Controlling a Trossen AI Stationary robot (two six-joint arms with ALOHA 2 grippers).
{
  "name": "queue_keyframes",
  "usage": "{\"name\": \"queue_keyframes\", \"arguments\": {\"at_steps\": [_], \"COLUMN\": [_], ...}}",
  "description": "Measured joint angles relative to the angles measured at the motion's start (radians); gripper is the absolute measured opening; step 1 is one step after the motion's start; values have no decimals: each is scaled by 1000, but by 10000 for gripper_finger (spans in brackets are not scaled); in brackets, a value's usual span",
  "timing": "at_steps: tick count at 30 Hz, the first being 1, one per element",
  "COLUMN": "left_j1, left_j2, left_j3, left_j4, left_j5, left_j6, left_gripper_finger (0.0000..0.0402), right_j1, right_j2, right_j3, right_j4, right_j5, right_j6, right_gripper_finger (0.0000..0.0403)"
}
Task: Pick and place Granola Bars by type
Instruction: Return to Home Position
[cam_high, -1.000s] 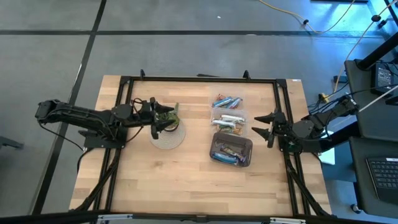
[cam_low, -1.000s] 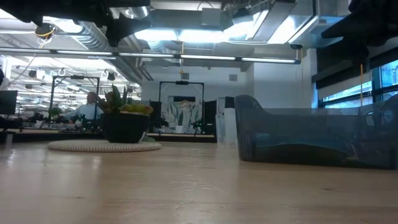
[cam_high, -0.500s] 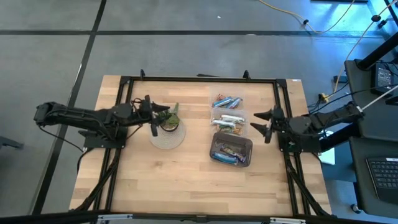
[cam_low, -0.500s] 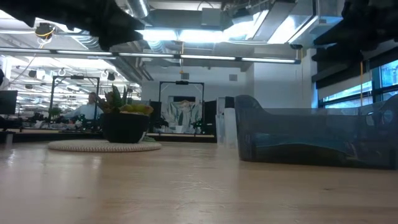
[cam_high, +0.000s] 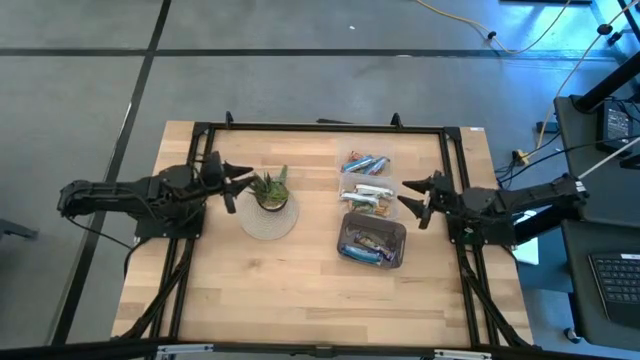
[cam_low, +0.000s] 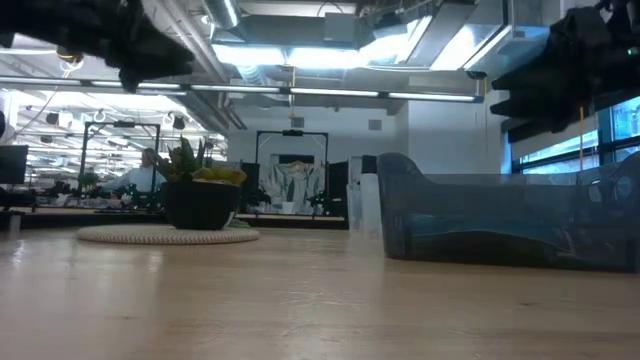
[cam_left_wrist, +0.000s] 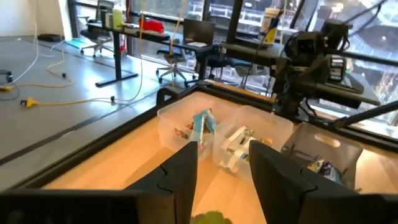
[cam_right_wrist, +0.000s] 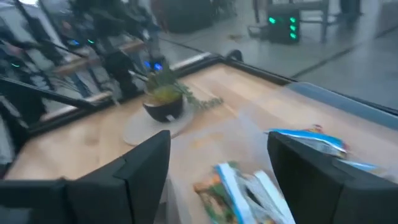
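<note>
The Granola Bars lie in three containers right of the table's middle. A far clear tub (cam_high: 365, 162) holds blue ones (cam_left_wrist: 201, 123). A middle clear tub (cam_high: 367, 194) holds silvery-white and green-tan ones (cam_right_wrist: 239, 183). A near dark bin (cam_high: 372, 243) holds a mix. My right gripper (cam_high: 408, 200) hangs open just right of the middle tub, above the table, and touches nothing. My left gripper (cam_high: 238, 187) is partly closed, in the air just left of the potted plant (cam_high: 270, 190), pointing toward the tubs.
The potted plant stands on a round pale mat (cam_high: 268, 218) left of centre. A black frame (cam_high: 320, 127) runs around the table's edges. Bare wood (cam_high: 300, 290) lies along the near side. Desks and a person (cam_low: 150, 170) show in the room beyond.
My left gripper has drawn back from over the plant toward the table's left edge; the plant has stayed on its mat. My right gripper has edged left toward the tubs and come lower in the low view.
</note>
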Motion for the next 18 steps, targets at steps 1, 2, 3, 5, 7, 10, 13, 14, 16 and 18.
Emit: {"name": "queue_keyframes", "arguments": {"at_steps": [1, 2, 3, 5, 7, 10, 13, 14, 16, 18], "left_j1": [0, 0, 0, 0, 0, 0, 0, 0, 0, 0], "left_j2": [-24, -48, -73, -128, -190, -276, -357, -375, -374, -372], "left_j3": [-21, -41, -60, -93, -128, -174, -199, -200, -200, -200], "left_j4": [3, 4, 3, 7, 6, 6, -51, -92, -156, -180], "left_j5": [-5, -8, -8, -9, -23, -27, -30, -42, -81, -104], "left_j6": [-6, -8, -8, -8, -9, -14, -19, -32, -69, -86], "left_gripper_finger": [138, 138, 137, 136, 135, 134, 134, 134, 134, 135], "right_j1": [-4, -7, -11, -19, -31, -56, -89, -101, -126, -153], "right_j2": [-9, -18, -26, -41, -56, -78, -102, -112, -137, -165], "right_j3": [-21, -39, -52, -71, -87, -102, -104, -104, -104, -104], "right_j4": [33, 50, 63, 89, 90, 90, 83, 81, 78, 66], "right_j5": [-16, -20, -21, -20, -28, -53, -62, -70, -88, -108], "right_j6": [-10, -19, -21, -21, -22, -25, -32, -48, -67, -79], "right_gripper_finger": [272, 272, 272, 272, 272, 272, 272, 272, 272, 272]}}
